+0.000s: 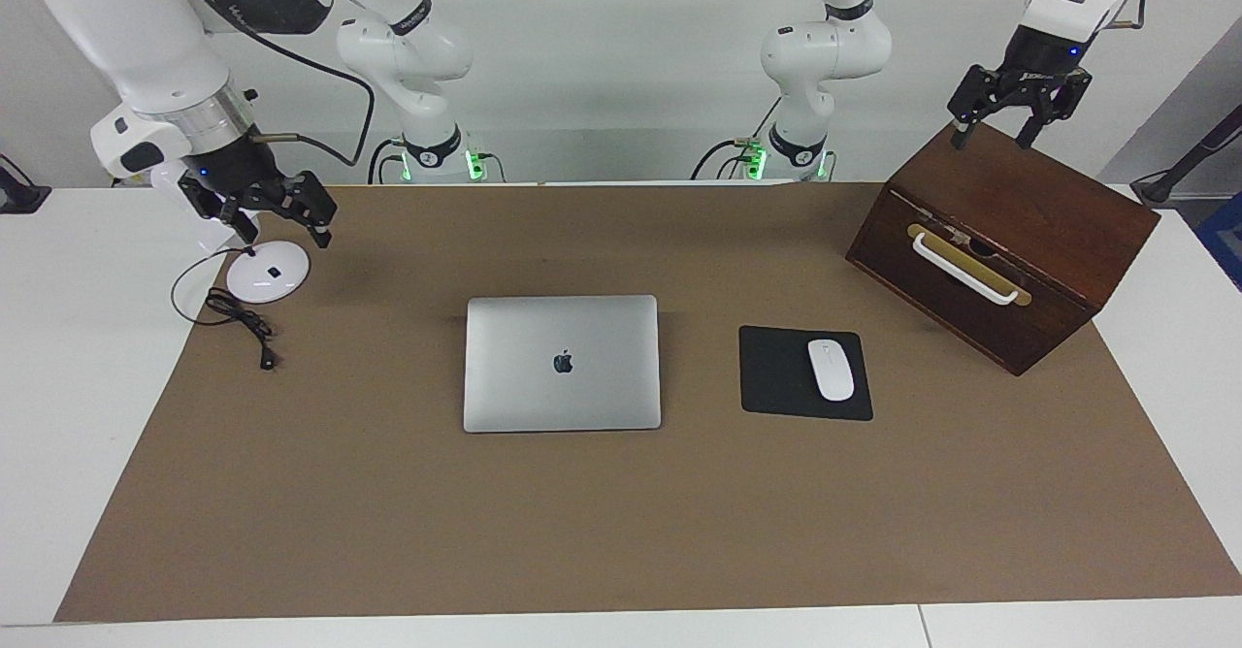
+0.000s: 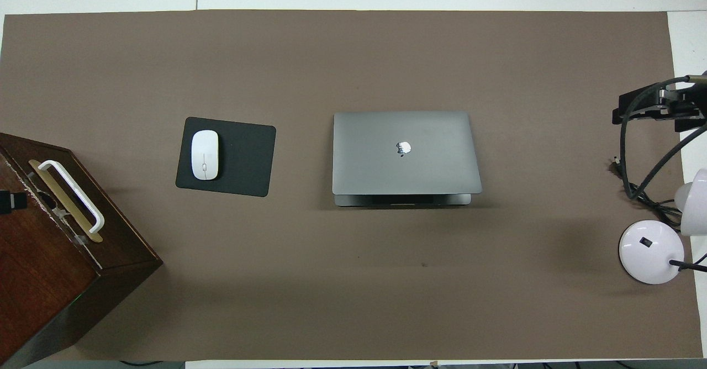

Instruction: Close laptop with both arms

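Bare tabletop [image 1: 602, 532] rings closed laptop [image 1: 562, 364] | mouse pad [image 1: 781, 376] just beside it | wooden box [image 1: 1009, 231], lamp base [image 1: 268, 271] stand at ends
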Available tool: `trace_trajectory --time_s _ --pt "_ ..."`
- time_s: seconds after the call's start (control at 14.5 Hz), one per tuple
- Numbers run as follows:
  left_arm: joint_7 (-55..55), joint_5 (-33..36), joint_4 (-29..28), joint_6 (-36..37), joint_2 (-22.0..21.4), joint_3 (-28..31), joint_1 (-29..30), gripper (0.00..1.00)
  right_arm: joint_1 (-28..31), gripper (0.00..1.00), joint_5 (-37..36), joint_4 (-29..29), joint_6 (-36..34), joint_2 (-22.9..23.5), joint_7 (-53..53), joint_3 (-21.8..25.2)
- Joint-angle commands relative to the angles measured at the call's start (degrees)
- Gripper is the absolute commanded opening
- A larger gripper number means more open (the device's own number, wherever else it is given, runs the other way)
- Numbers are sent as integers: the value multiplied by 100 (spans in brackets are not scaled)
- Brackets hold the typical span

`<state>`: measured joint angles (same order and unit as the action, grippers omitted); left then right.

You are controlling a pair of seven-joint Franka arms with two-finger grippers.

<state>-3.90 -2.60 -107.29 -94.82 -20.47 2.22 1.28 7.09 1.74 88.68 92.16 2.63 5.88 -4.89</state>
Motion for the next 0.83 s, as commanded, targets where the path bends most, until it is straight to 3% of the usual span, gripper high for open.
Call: trace_trajectory --time_s 0.0,0.21,0.48,0.76 --pt "56 120 445 245 200 -91 110 100 21 100 -95 176 65 -140 -78 -29" --pt "56 120 726 315 402 -99 110 100 30 100 -95 185 74 -140 -148 -21" --pt "56 128 1780 1017 1184 -91 110 100 64 100 -147 193 83 -140 -209 -21" --pt "56 120 1677 992 1466 -108 40 100 91 100 -174 193 83 -140 -280 -21"
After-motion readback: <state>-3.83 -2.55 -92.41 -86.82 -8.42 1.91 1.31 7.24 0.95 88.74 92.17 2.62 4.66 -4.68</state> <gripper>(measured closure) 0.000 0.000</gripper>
